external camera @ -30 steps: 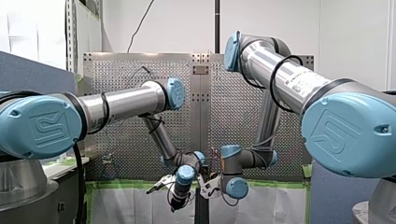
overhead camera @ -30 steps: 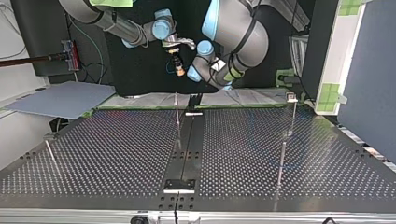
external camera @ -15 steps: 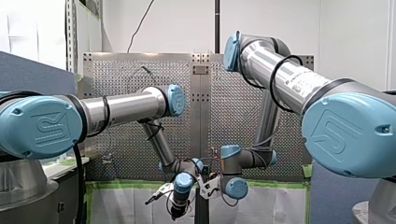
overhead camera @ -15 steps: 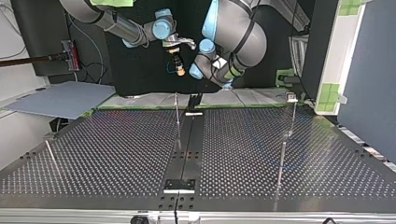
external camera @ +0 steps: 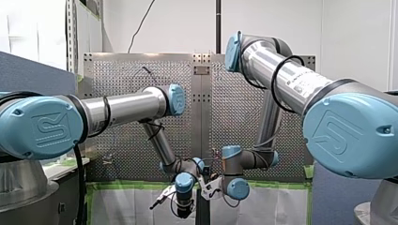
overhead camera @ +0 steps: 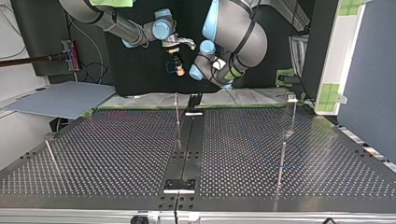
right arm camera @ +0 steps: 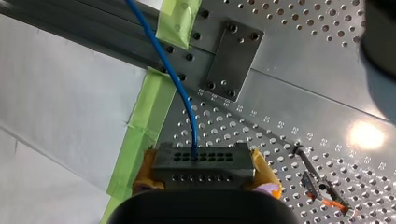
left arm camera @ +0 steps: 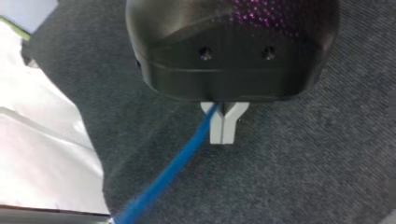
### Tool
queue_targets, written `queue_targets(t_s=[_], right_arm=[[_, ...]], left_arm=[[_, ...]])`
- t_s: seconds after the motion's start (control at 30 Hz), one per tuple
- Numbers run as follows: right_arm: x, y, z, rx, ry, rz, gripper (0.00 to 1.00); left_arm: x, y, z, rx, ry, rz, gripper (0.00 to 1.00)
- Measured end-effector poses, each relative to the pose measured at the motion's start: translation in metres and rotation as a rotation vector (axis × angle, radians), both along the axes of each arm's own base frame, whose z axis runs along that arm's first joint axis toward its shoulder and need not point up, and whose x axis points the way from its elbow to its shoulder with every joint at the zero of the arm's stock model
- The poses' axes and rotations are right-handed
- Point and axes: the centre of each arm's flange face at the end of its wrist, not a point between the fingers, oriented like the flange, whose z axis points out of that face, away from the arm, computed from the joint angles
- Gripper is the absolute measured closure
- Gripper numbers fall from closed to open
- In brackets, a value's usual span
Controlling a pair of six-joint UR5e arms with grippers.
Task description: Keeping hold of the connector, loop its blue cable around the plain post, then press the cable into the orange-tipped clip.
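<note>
The surface [right arm camera: 289, 46] is shiny metal full of small holes. It has green tape [right arm camera: 140, 121] on its edge and a screwed-on plate [right arm camera: 233, 58] close by.

My right fingers [right arm camera: 265, 171] have yellow pads and are closed tight on the connector [right arm camera: 203, 163], one pad on each end of it. The connector is a dark grey block with rows of holes, and it sits right between the pads. The blue cable [right arm camera: 173, 70] comes out of its middle and runs on ahead of the fingers, over the tape and away. The clip [right arm camera: 322, 189] lies on the surface ahead of my right fingers and off to one side, apart from the connector. Its orange tip is small, but I can see it.

My left fingers [left arm camera: 217, 128] are pale and pressed together at the tips. The cable comes out from between them, just above the tips, and slants away over the grey floor [left arm camera: 303, 177]. A white sheet [left arm camera: 42, 154] lies beside the cable.

In the top view, both pairs of fingers hang near each other, past the far edge of the surface.
</note>
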Motion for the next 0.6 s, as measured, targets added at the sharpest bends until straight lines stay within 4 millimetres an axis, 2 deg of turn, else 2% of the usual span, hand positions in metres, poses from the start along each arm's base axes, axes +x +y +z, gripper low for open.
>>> queue_targets(t_s=[0.6], right_arm=[[-0.020, -0.018, 0.001, 0.023, 0.017, -0.088, 1.00]], left_arm=[[0.004, 0.000, 0.064, -0.131, -0.176, 0.167, 1.00]])
